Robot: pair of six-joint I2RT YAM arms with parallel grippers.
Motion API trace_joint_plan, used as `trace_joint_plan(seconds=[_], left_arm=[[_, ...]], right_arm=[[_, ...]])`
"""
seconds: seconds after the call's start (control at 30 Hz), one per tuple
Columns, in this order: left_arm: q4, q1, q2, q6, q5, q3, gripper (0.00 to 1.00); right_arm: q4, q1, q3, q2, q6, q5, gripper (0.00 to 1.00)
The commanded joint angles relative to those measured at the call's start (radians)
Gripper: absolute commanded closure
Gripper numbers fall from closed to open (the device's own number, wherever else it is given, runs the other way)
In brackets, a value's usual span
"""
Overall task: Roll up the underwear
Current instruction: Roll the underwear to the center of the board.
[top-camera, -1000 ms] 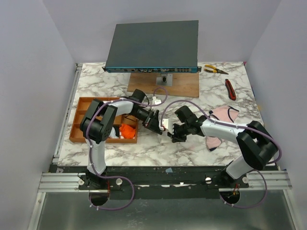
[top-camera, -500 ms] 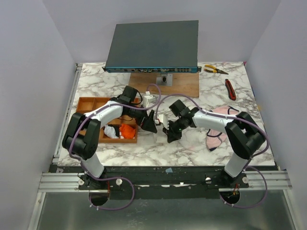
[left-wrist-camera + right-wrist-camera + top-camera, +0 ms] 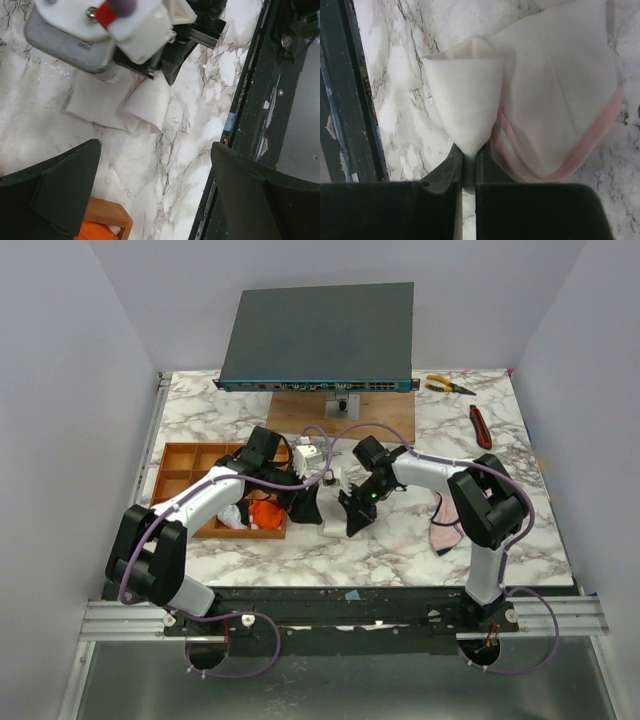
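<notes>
A cream underwear (image 3: 555, 90) with pale pink edging lies on the marble, in the top view (image 3: 329, 508) between my two grippers. My right gripper (image 3: 467, 170) is shut on a raised, cone-shaped fold of it (image 3: 465, 100). It shows in the top view (image 3: 352, 512) too. My left gripper (image 3: 160, 190) is open and empty, hovering just left of the cloth (image 3: 105, 105) by the tray corner (image 3: 107, 215), and shows in the top view (image 3: 305, 505). An orange underwear (image 3: 265, 513) and a white one (image 3: 232, 516) lie in the tray (image 3: 180, 453). A pink dark-edged underwear (image 3: 443, 535) lies at the right.
A dark flat box (image 3: 320, 335) stands on a wooden board (image 3: 375, 420) at the back. Pliers (image 3: 447, 386) and a red-handled cutter (image 3: 480, 426) lie at the back right. The black front rail (image 3: 350, 100) runs close to the cloth.
Both grippers have shifted slightly left. The right gripper stays shut on the cream fold. The left arm's elbow has swung out to the left.
</notes>
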Motion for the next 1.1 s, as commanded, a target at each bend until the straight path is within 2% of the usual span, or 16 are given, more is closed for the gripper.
trace_joint_plan(seconds=[0.0,0.23,0.57,0.83,1.07], left_arm=[[0.024,-0.032,-0.052,0.058,-0.123,-0.03,0.05],[0.026,-0.1,-0.059,0.093,-0.205,-0.042,0.05],[0.06,-0.298,-0.08,0.195,-0.428,-0.091,0.07],[0.089,-0.442,0.026,0.285,-0.636,-0.052,0.09],[0.05,-0.499,0.121,0.297,-0.713,0.009,0.13]], right_arm=[[-0.061,0.005,0.007,0.089,-0.006,0.047,0.99],[-0.068,0.006,0.032,0.11,0.006,0.061,0.99],[-0.25,0.005,0.162,0.24,-0.101,0.028,0.99],[-0.36,-0.013,0.264,0.354,-0.143,-0.029,0.99],[-0.409,-0.029,0.28,0.381,-0.176,-0.049,0.99]])
